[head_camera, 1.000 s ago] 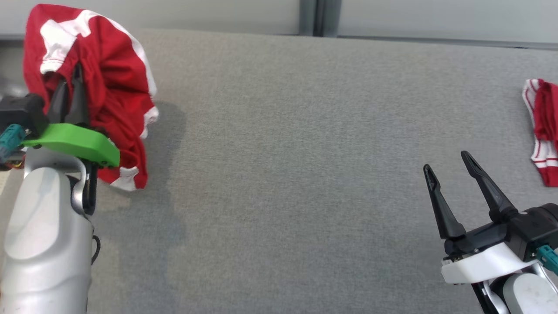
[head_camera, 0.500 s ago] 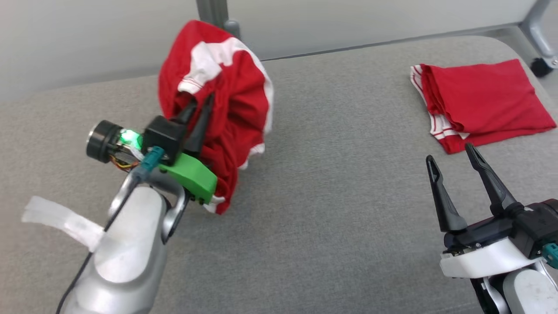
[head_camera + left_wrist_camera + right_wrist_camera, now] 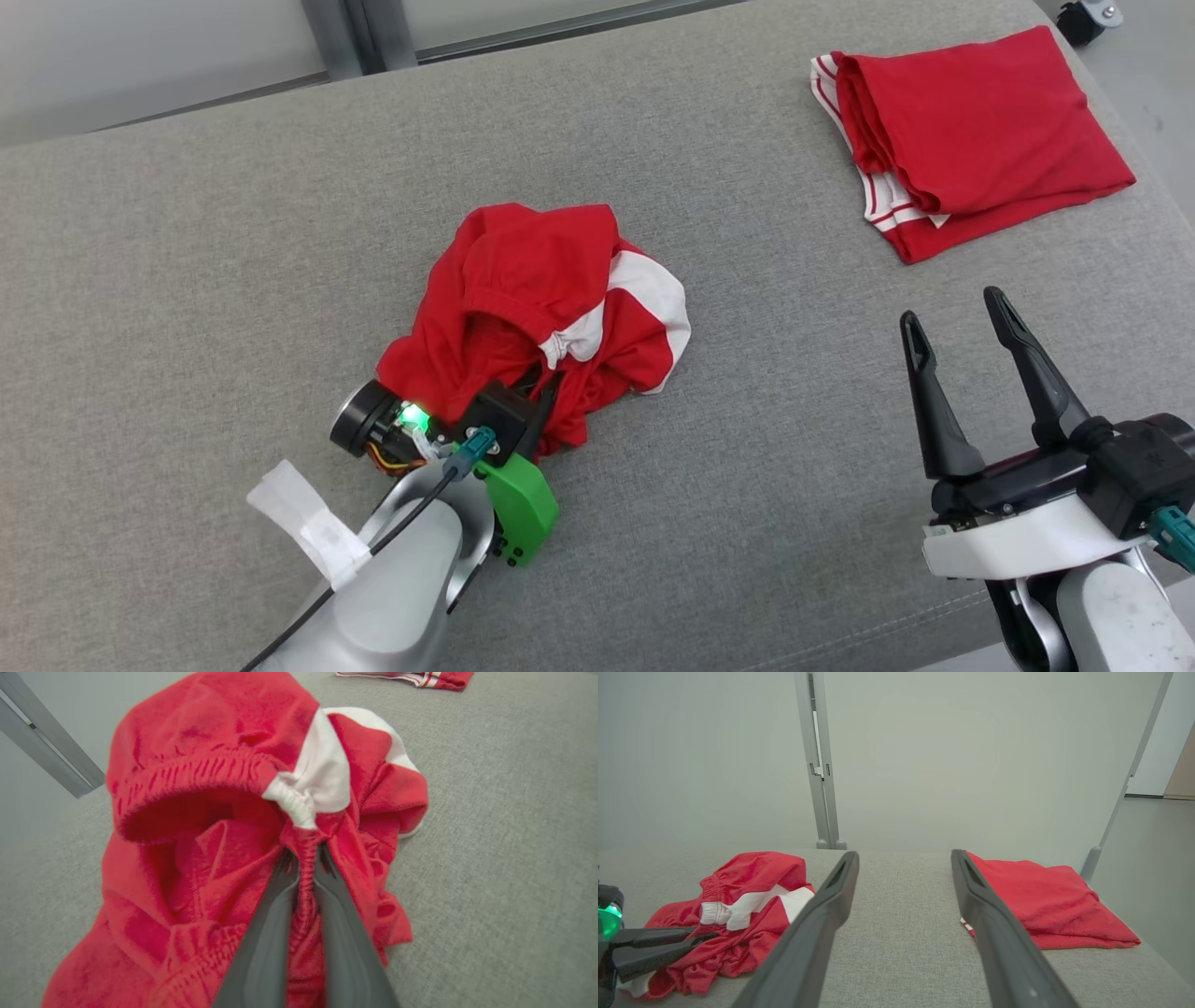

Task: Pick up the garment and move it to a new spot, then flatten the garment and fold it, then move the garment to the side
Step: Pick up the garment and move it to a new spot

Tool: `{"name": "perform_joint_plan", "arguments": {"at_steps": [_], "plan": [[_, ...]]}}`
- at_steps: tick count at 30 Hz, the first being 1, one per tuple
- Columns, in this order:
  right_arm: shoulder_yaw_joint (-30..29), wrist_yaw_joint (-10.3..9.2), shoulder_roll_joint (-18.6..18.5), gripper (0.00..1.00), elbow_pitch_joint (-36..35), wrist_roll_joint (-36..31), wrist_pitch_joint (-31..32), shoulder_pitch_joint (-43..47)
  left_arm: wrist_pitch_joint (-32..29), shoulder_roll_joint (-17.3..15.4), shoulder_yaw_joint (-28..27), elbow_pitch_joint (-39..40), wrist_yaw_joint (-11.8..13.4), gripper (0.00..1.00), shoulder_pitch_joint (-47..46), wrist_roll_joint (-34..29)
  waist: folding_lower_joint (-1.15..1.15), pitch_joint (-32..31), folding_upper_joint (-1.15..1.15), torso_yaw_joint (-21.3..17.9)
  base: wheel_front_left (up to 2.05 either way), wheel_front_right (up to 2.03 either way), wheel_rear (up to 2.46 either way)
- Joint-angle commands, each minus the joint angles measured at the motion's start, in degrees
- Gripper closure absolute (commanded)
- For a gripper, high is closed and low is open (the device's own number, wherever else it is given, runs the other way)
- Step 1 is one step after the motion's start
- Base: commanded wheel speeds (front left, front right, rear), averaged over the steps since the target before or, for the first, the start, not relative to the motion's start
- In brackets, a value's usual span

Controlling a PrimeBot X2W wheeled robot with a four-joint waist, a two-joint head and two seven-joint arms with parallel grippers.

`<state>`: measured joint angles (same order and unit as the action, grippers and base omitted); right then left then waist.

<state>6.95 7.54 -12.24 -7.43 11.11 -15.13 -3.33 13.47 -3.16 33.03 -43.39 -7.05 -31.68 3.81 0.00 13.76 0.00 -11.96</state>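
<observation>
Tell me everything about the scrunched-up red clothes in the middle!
The crumpled red garment looks like soft sporty shorts: bright red cloth with white panels and a gathered, stretchy waistband. It lies in a rumpled heap near the middle of the gray padded surface, with the waistband opening gaping. The left gripper is shut on a bunched piece of that gathered edge at the near side of the heap. Apart from the gripper and the surface beneath, nothing touches it.
</observation>
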Motion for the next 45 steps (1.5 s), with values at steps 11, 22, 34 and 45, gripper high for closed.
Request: {"name": "perform_joint_plan", "arguments": {"at_steps": [11,22,34,45], "plan": [[4.2,-0.11,1.1,0.0,4.8,1.8,0.0,4.1,1.8,0.2,-0.2,12.3,8.3,0.0,12.2,10.8,0.0,-10.5,0.0,6.9,0.0,0.0,0.0],[4.2,-0.1,5.5,0.0,7.0,3.2,0.0,10.2,1.7,0.2,-16.3,34.9,15.9,0.0,33.5,13.0,0.0,-18.1,0.0,14.6,0.0,0.0,0.0],[1.7,-0.1,7.8,0.0,4.8,-0.3,0.0,16.1,1.7,0.2,-22.5,48.1,14.8,0.0,49.0,7.9,0.0,-22.3,0.0,15.2,0.0,0.0,0.0],[1.6,-0.1,7.9,0.0,4.9,-0.6,0.0,15.7,1.7,0.2,-21.7,47.9,14.6,0.0,49.5,6.1,0.0,-22.2,0.0,14.8,0.0,0.0,0.0]]}}
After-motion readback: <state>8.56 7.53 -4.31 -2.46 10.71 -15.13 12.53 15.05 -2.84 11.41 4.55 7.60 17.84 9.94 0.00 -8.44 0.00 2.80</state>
